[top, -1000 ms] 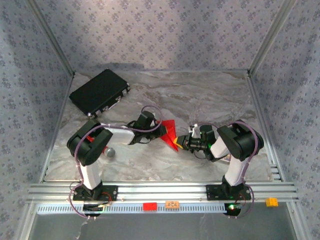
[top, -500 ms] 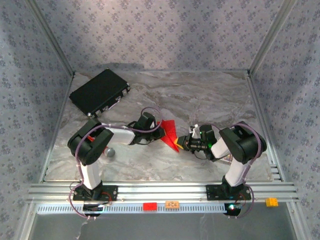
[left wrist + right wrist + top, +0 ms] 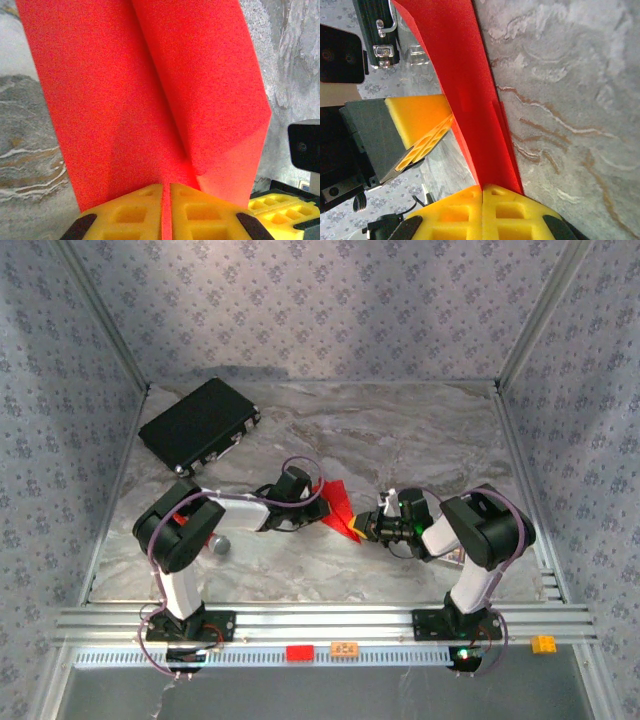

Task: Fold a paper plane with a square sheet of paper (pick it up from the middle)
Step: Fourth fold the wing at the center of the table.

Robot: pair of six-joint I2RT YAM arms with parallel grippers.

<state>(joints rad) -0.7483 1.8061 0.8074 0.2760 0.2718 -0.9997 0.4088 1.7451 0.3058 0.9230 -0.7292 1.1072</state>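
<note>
Both the left gripper (image 3: 166, 200) and right gripper (image 3: 482, 192) are pinching the folded bright-red paper wedge (image 3: 338, 508), holding it steady for creasing.

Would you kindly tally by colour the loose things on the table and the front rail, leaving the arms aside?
Red: 2, the folded paper and the small red block
Black: 1, the case
Grey: 1, the round object
Orange to yellow: 2, the middle block and the right-end block
Multicoloured: 1, the pale flat thing partly under the right arm
Total: 7
</note>
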